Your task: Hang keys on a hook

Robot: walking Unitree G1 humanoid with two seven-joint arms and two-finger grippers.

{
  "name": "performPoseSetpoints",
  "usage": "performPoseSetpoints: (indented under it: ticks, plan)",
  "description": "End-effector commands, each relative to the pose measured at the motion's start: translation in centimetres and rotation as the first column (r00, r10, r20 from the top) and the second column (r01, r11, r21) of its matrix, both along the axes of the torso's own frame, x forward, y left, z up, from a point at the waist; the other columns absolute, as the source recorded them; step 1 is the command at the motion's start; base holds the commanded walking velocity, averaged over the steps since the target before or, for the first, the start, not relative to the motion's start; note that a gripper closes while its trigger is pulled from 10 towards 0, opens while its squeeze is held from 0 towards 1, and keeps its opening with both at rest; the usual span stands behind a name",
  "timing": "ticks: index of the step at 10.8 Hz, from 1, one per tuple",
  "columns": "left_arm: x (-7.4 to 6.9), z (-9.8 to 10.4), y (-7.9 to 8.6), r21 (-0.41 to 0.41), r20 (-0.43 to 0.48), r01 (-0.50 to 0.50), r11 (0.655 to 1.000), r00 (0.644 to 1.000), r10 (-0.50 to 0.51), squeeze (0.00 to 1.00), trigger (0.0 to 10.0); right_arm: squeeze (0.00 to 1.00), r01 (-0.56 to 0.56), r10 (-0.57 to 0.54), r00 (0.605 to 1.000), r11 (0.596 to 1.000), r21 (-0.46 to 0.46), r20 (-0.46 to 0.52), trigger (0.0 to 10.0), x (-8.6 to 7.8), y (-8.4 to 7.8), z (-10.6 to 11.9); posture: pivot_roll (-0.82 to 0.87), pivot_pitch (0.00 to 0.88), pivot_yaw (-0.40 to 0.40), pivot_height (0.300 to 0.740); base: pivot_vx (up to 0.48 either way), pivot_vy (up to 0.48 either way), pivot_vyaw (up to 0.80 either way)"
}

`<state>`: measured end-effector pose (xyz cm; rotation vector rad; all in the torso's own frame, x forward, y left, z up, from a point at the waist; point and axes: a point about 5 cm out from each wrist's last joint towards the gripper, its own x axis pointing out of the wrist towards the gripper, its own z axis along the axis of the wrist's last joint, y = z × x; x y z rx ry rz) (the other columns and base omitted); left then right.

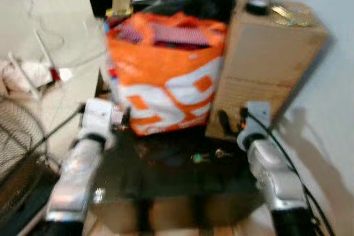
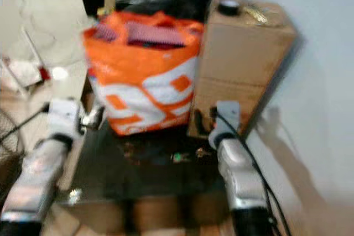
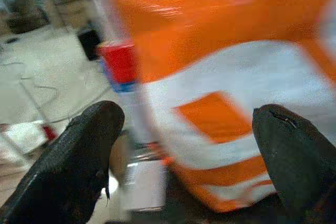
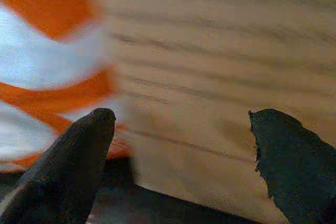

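The small bunch of metal keys lies low in the frame's centre on the dark glossy table, between both arms. The left tool and right tool are spread wide, holding nothing. Motion blur hampers aiming; either tool might bump the orange-and-white woven bag or tan cardboard box.

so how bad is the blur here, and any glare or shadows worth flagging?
Both eye views: motion-smeared throughout, small items on the dark tabletop unreadable; soft shadow on the white wall beside the tan cardboard box. Left wrist view: the orange-and-white plastic bag streaked, glare along its top. Right wrist view: box face blurred; the black fingertips sharper.
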<state>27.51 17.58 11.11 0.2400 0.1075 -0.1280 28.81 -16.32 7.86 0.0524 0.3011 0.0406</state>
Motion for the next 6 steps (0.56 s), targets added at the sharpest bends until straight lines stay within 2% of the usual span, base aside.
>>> performPoseSetpoints:
  ticks: [1,2,3,4,5,6]
  plan:
    - [0.2,0.0,0.4,0.035,-0.005,0.002,0.999,1.0,-0.002,0.56,10.0,0.0,-0.012,0.012,1.0,1.0,0.0,0.009,10.0,0.3,0.0,0.4,0.02,0.0,-0.036,0.74,0.0,0.0,0.0]
    - [0.2,-0.1,0.3,0.042,-0.016,0.026,0.999,1.0,-0.026,0.56,10.0,0.0,-0.034,0.035,0.999,0.999,-0.027,0.003,10.0,0.6,-0.1,0.3,0.02,0.0,-0.039,0.74,0.0,0.0,0.0]
    - [-0.1,-0.4,0.2,0.047,-0.05,0.083,0.995,0.995,-0.081,0.55,10.0,0.0,-0.106,0.102,0.993,0.992,-0.074,-0.054,10.0,0.7,-0.1,-0.2,0.03,0.0,-0.044,0.74,0.0,0.0,0.0]
    - [-0.4,-1.0,0.0,0.049,-0.103,0.153,0.987,0.984,-0.147,0.55,10.0,1.0,-0.175,0.16,0.978,0.978,-0.11,-0.137,10.0,0.6,-0.1,-1.2,0.03,0.0,-0.043,0.74,0.0,0.0,0.0]
    - [-0.6,-1.4,-0.2,0.049,-0.141,0.202,0.978,0.971,-0.194,0.56,10.0,1.0,-0.214,0.191,0.964,0.97,-0.116,-0.186,10.0,0.6,-0.1,-1.8,0.03,0.0,-0.041,0.74,0.0,0.0,0.0]
    - [-1.1,-2.2,-0.9,0.056,-0.22,0.332,0.941,0.924,-0.313,0.56,10.0,1.0,-0.307,0.266,0.922,0.944,-0.117,-0.28,10.0,0.5,0.1,-3.2,0.02,0.0,-0.041,0.74,0.0,0.0,0.0]
